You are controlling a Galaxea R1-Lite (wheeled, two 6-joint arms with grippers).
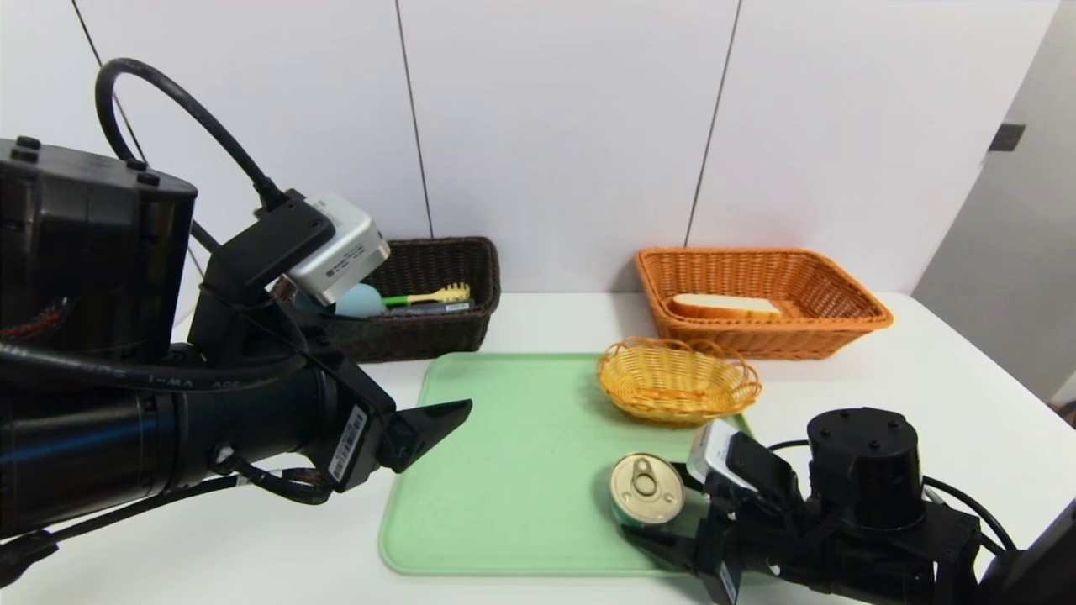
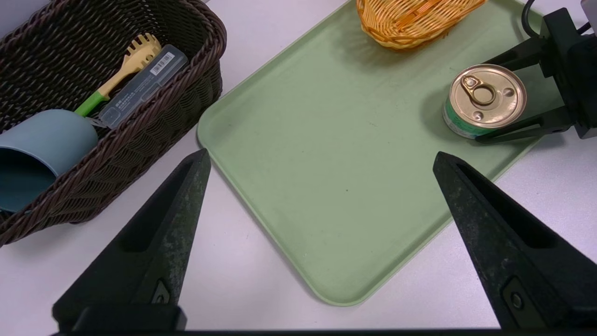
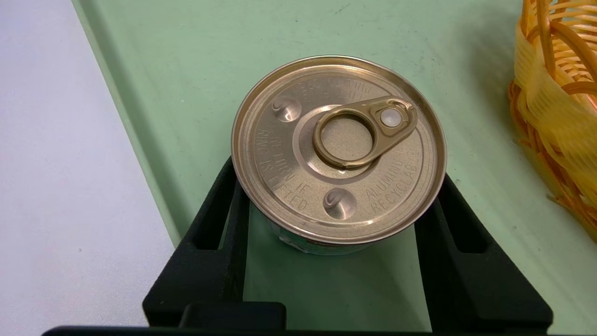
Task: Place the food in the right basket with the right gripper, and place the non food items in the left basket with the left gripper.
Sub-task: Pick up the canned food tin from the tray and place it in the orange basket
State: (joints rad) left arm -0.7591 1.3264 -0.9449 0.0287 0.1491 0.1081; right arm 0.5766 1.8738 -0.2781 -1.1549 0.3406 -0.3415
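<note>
A gold-lidded can (image 1: 646, 487) with a green label stands on the green tray (image 1: 504, 470) near its front right. My right gripper (image 3: 336, 172) is shut on the can (image 3: 338, 149), one finger against each side below the rim. The left wrist view shows the same hold on the can (image 2: 487, 95). My left gripper (image 2: 321, 154) hovers open and empty over the tray's front left corner (image 2: 340, 289). The dark brown left basket (image 1: 437, 336) holds a blue cup (image 2: 42, 144), a yellow-and-green fork (image 2: 121, 70) and a clear case (image 2: 140, 86). The orange right basket (image 1: 841, 328) holds a bread slice (image 1: 723, 304).
A small yellow woven basket (image 1: 677, 378) sits on the tray's far right corner, just behind the can. The white table (image 1: 925, 378) ends at a wall behind both baskets. The left arm's bulk (image 1: 126, 420) fills the near left.
</note>
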